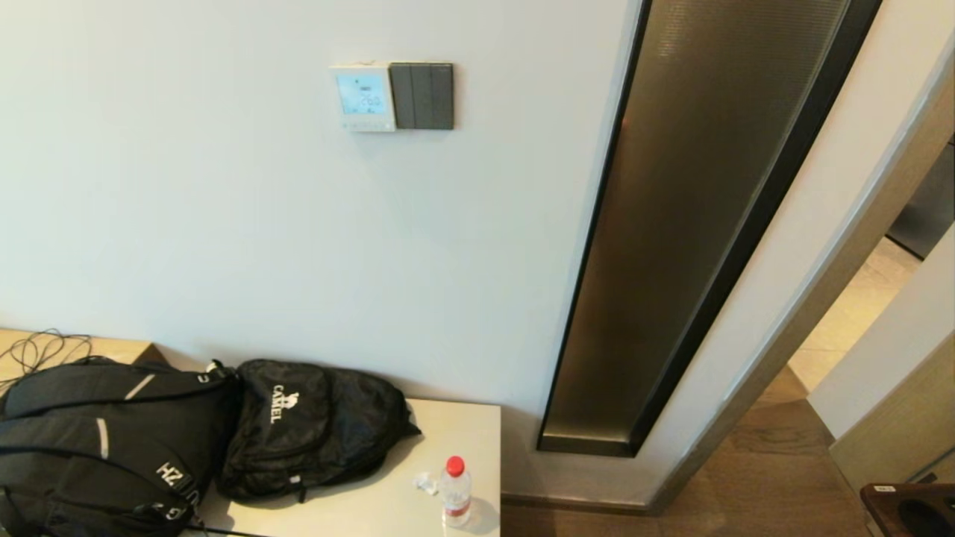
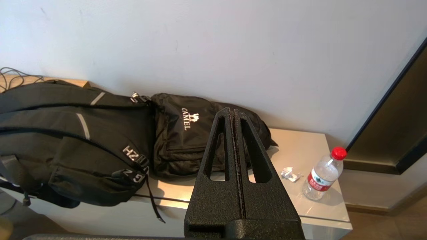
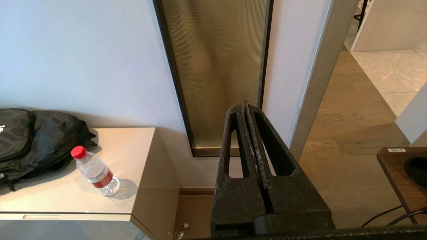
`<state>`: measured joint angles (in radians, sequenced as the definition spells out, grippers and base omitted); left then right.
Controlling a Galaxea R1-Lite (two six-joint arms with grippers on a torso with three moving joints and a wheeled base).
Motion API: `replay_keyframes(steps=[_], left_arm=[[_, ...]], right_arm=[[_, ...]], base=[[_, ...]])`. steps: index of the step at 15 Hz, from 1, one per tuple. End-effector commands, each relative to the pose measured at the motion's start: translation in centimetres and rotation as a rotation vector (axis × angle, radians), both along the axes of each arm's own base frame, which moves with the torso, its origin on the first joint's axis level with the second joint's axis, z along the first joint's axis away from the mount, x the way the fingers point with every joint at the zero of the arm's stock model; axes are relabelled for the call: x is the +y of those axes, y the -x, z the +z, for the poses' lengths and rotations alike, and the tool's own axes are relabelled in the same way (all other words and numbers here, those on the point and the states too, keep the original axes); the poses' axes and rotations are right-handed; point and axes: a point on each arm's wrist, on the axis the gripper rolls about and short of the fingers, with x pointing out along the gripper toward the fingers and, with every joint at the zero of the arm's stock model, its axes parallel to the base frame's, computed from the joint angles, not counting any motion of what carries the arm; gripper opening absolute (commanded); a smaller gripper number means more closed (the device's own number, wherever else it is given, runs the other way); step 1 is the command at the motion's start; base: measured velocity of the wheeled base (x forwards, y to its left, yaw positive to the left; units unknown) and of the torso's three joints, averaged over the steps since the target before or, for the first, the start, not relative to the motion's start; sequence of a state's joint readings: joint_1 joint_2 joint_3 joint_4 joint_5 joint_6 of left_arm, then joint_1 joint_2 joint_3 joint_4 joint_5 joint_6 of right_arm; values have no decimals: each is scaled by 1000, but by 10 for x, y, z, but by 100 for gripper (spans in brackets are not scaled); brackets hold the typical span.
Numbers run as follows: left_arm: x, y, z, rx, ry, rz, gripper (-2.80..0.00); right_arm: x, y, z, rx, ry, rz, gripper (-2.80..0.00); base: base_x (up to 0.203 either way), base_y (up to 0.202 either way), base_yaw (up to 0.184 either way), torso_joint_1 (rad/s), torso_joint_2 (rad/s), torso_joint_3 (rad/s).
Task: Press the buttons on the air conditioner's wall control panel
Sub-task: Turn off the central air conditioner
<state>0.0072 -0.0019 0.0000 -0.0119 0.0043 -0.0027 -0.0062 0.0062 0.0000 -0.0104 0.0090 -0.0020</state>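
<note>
The white control panel hangs high on the wall in the head view, its screen lit light blue with digits. Its row of tiny pale buttons runs along its lower edge. Neither arm shows in the head view. My left gripper is shut and empty, held low before the cabinet with the bags, far below the panel. My right gripper is shut and empty, held low, pointing at the foot of the bronze wall strip. The panel does not show in either wrist view.
A dark grey three-rocker switch plate sits right beside the panel. Below, a beige cabinet carries two black backpacks, a red-capped water bottle and a paper scrap. A tall bronze strip and a doorway lie to the right.
</note>
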Motion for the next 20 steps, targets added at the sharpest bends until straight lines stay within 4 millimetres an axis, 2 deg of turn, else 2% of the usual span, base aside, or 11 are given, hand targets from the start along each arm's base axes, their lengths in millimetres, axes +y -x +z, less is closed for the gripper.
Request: replay_keyframes(steps=[1, 20], left_arm=[[0, 0, 1, -2, 0, 1, -280], [0, 0, 0, 0, -1, -1, -280]], right_arm=[[0, 0, 0, 3, 0, 1, -280], [0, 0, 0, 3, 0, -1, -280]], base=[[0, 0, 0, 0, 0, 0], [0, 0, 0, 0, 0, 0]])
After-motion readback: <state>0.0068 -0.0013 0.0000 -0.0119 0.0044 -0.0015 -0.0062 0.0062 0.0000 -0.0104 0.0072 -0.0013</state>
